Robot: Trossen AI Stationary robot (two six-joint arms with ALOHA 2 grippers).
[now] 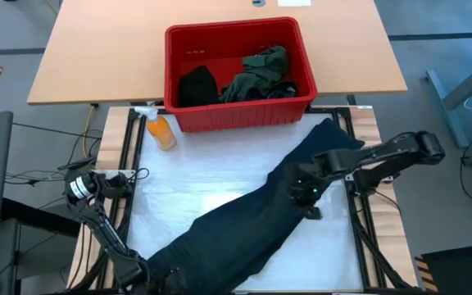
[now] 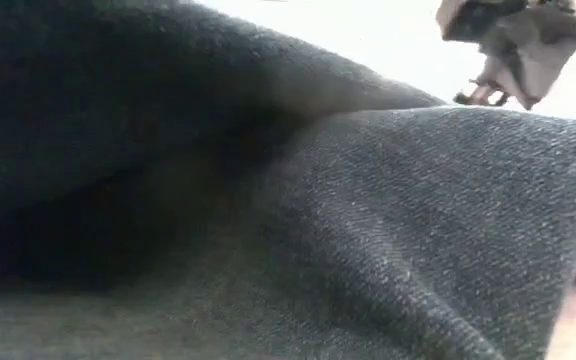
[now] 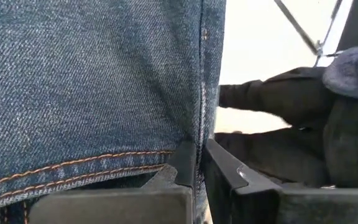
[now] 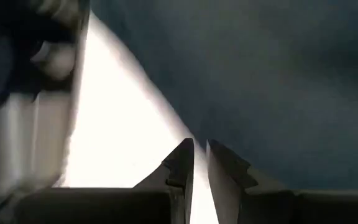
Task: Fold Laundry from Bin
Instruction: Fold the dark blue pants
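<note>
While the trousers (image 1: 252, 221) sprawl diagonally over the white bench (image 1: 203, 188), both end effectors work their edges.
Left end effector (image 3: 197, 168), at the near-left corner, is clamped on the trouser side seam; right end effector (image 4: 201, 165) hovers at the cloth's right edge, fingers slightly parted, holding nothing. Bin (image 1: 238, 111) with remaining laundry (image 1: 260, 74) stands beyond.

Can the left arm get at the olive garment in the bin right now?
Probably not. The left gripper is shut on the trousers at the table's near edge. The olive garment lies in the red bin at the far side, its top uncovered, so the left arm would likely have to let go first.
</note>
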